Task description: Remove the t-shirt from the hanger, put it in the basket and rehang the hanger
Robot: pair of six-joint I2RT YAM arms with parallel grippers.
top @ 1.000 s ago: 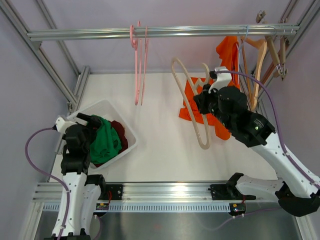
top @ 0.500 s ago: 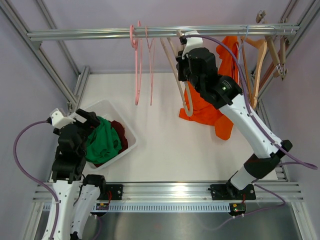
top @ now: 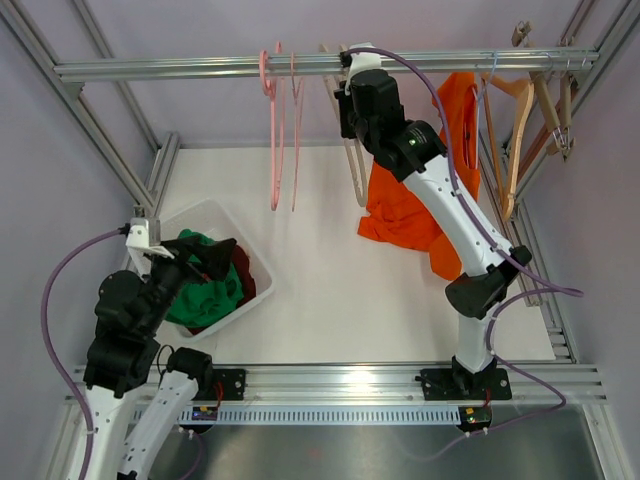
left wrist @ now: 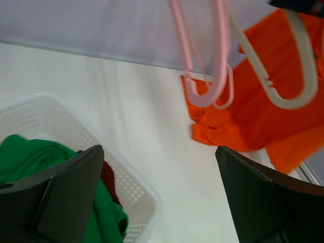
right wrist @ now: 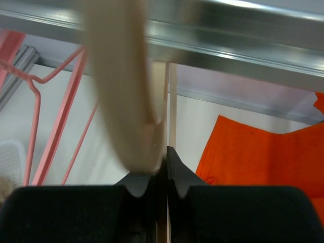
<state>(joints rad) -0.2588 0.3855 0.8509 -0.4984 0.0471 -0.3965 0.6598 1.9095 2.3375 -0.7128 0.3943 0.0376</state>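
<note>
The orange t-shirt (top: 400,215) lies crumpled on the white table, off the hanger; it also shows in the left wrist view (left wrist: 253,111) and the right wrist view (right wrist: 263,157). More orange cloth (top: 455,100) hangs near the rail at right. My right gripper (top: 348,118) is raised to the metal rail (top: 200,68) and shut on the cream hanger (top: 354,175), pinching its thin bar (right wrist: 163,167). My left gripper (top: 218,258) is open and empty above the basket, with fingers (left wrist: 66,197) spread wide.
A white basket (top: 262,268) at the left holds green (top: 205,285) and dark red clothes. Pink hangers (top: 280,120) hang from the rail left of the cream hanger. Wooden hangers (top: 525,110) hang at the far right. Frame posts run along both sides.
My right arm has swung the bare cream hanger up from over the table to the rail. My left arm has lifted and moved further in over the basket.
</note>
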